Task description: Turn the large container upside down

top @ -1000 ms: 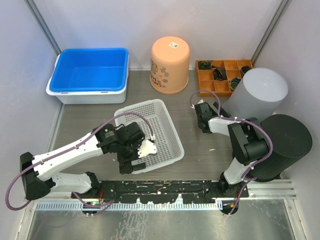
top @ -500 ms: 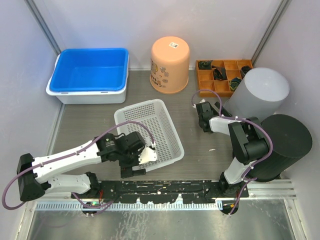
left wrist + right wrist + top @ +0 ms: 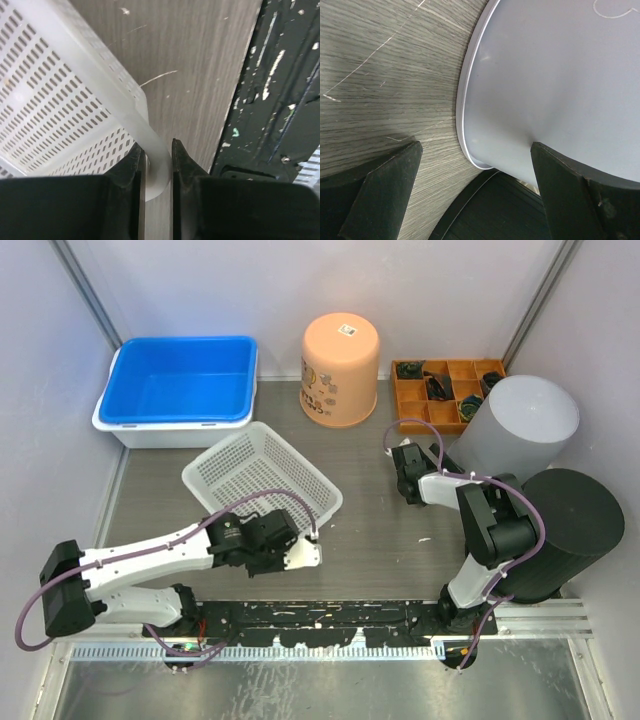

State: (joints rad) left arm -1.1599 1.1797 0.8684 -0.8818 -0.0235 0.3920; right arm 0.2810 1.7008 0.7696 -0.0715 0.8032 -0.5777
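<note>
Looking down from the top cam, the grey wood-grain desk [image 3: 400,540] is pretty crowded. Biggest thing on it is the black round drum [image 3: 580,515] at the right edge, and leaning right up against it from behind is a pale grey plastic cylinder bin [image 3: 520,425]. Back left sits the blue rectangular plastic tub [image 3: 178,380], open side up. Then the one that matters: the white perforated plastic basket [image 3: 255,470] is left of centre, just in front of the blue tub and turned at an angle, open side up, though I can't tell whether it's lying flat or just has an edge on the desk. At the back middle an orange plastic bucket [image 3: 340,365] stands wide end down with a sticker on top, and beside it on the right is an orange compartment tray [image 3: 440,390] with dark bits in some cells. The left pincer [image 3: 300,555] is clamped on the basket's near rim; in the wrist cam the black fingers [image 3: 127,170] squeeze the thick white lip from both sides. The right pincer [image 3: 405,475] hangs low with its fingers spread wide apart, holding nothing, and the grey bin's bottom edge is just ahead of it.
</note>
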